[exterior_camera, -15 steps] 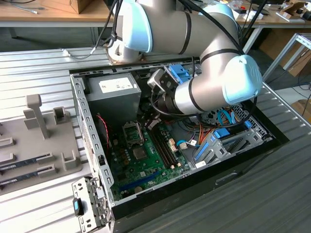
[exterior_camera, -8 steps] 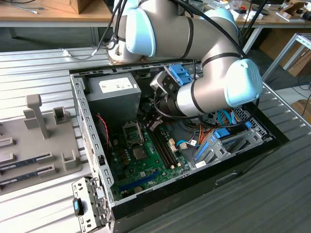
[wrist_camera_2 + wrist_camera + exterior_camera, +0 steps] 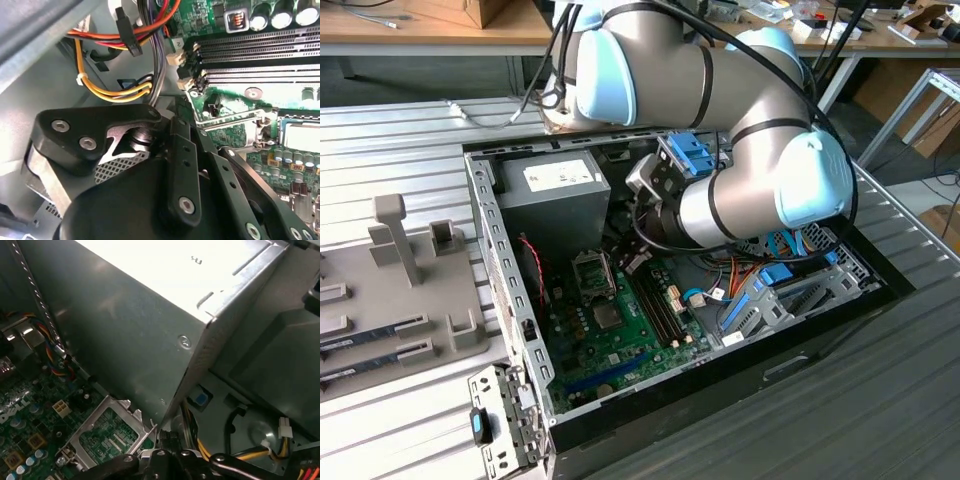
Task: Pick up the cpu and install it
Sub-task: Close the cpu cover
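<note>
The gripper (image 3: 634,262) hangs beside the socket (image 3: 592,272); whether it holds the cpu is unclear.

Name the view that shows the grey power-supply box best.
The exterior view: the whole grey power-supply box shows there, labelled top and one side. The first wrist view gives one side wall and an edge close up; the second wrist view, coloured wires, probably its leads.

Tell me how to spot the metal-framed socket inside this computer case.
Find the green motherboard in the open computer case. The socket sits beside the grey power-supply box. It is a square metal frame, unlike the long black memory slots nearby.
</note>
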